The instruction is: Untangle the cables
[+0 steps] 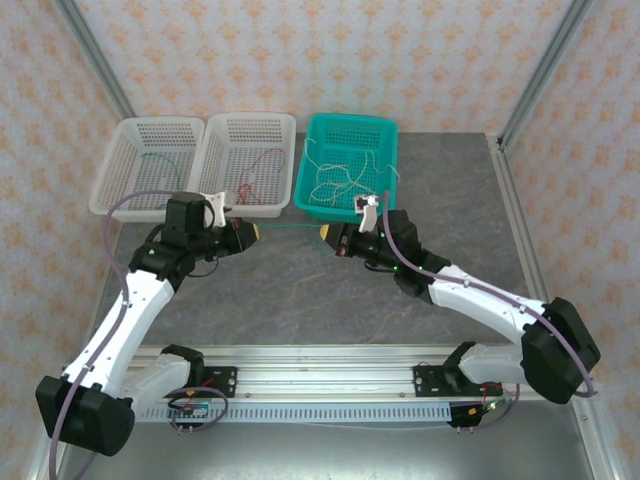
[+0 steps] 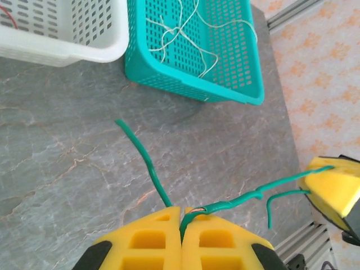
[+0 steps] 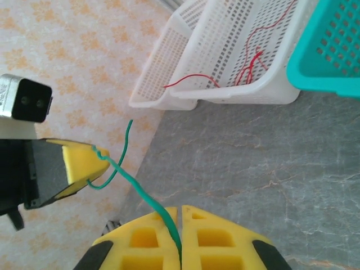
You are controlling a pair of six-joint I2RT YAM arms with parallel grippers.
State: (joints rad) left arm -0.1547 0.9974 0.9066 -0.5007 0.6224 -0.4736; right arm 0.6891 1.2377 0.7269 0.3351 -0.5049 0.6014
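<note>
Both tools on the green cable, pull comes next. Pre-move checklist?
1. Left tool shut on the green cable: ok.
2. Right tool shut on the same cable: ok.
3. Span between the tools free of twists: not ok, there is a twisted stretch beside the left tool.
4. Span clear of the teal basket and its cream cables: ok.
5. One green strand or two in the twist: cannot tell.
</note>
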